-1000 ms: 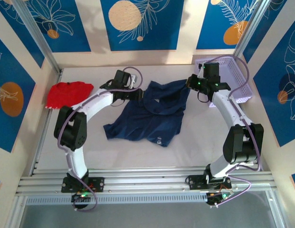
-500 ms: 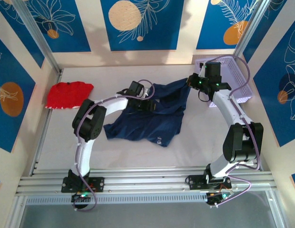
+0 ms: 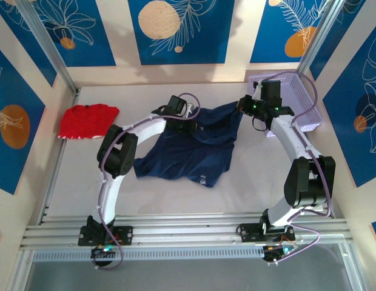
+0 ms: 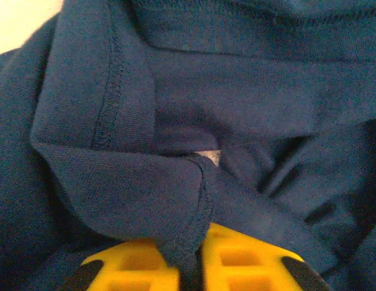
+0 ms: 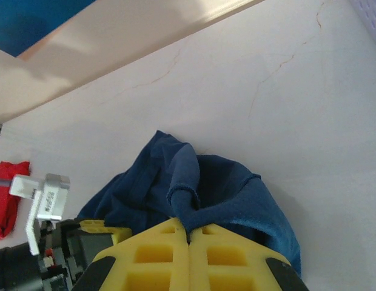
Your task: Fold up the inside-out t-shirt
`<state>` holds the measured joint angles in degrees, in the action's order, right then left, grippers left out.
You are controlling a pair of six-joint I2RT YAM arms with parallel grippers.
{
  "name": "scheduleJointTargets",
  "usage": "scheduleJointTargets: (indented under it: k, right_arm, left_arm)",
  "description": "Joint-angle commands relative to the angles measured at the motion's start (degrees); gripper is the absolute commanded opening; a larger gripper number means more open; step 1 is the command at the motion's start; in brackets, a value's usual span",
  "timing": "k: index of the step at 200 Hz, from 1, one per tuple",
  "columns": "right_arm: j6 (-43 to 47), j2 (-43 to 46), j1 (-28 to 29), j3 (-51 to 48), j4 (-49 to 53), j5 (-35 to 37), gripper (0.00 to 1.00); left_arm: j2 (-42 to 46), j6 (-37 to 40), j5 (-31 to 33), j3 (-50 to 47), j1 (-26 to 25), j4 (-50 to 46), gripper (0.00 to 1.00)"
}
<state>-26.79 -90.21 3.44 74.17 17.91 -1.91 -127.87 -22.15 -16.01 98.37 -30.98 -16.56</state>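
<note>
- The left gripper (image 3: 194,125) is closed to a sliver on the inside-out t-shirt (image 3: 188,154). In the left wrist view its two yellow fingers (image 4: 133,267) sit almost together, with a stitched hem fold of the navy cloth (image 4: 236,91) pinched between them.
- The right gripper (image 3: 241,106) is likewise clamped on the shirt. In the right wrist view its yellow fingers (image 5: 151,248) meet along a thin line, and a rolled ridge of blue cloth (image 5: 236,200) rises out of that line.
- The right gripper's pinch lies just left of the lavender basket (image 3: 306,109), at the shirt corner nearest the basket. The left gripper's pinch is farther from the basket, on a fold in from the far edge of the shirt.
- The t-shirt lies crumpled on the white table (image 3: 176,200), to the left of the basket and nearer the arm bases than it. Its far edge runs from the right gripper to a point beyond the left one, and the rest spreads in loose folds.
- A red garment (image 3: 88,120) lies well apart from the basket, beyond the shirt on the far left, touching neither gripper.
</note>
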Motion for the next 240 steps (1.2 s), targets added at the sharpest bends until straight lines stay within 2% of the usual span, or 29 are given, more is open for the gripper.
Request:
scheduleJointTargets:
  k: [1,13,31,49,65,106,131,160,187,211,240]
  right_arm:
    - [3.0,3.5,-0.8,3.4,4.1,0.6,0.0]
    - [3.8,6.3,-1.3,4.5,5.6,1.2,0.0]
    - [4.4,12.0,-1.6,5.6,6.8,1.3,0.0]
    - [3.9,18.5,-1.4,5.9,5.6,-0.9,0.0]
    - [3.3,24.6,-0.2,5.8,3.1,-1.9,0.0]
    - [3.7,36.0,4.9,11.0,2.3,0.4,0.0]
    - [4.3,39.4,7.8,13.9,4.8,1.6,0.0]
    - [5.0,40.2,9.4,12.0,4.5,4.4,0.0]
    - [7.1,34.6,9.3,9.3,-0.4,9.6,0.0]
    - [8.0,24.8,7.2,14.1,-6.7,11.0,0.0]
    - [5.6,15.1,4.1,25.6,-10.1,8.1,0.0]
  left_arm:
    - [4.8,3.3,0.7,2.1,1.8,-4.0,0.04]
    - [11.1,4.4,0.5,-0.3,3.3,-4.2,0.0]
    - [23.5,5.1,0.4,-5.9,5.7,-2.7,0.0]
    - [36.1,5.2,1.0,-11.1,7.8,-0.1,0.0]
    - [44.7,6.8,3.3,-11.8,8.3,-0.5,0.0]
    - [58.2,8.1,3.7,-7.0,7.8,-4.3,0.0]
    - [63.8,9.5,9.6,-6.9,7.7,-7.7,0.0]
    - [63.3,11.7,19.3,-8.7,8.0,-10.1,0.0]
    - [53.9,12.5,22.0,-6.4,10.6,-8.8,0.0]
    - [42.7,12.0,19.5,6.1,13.9,-10.0,0.0]
    - [31.6,12.4,16.3,29.2,15.0,-14.6,0.0]
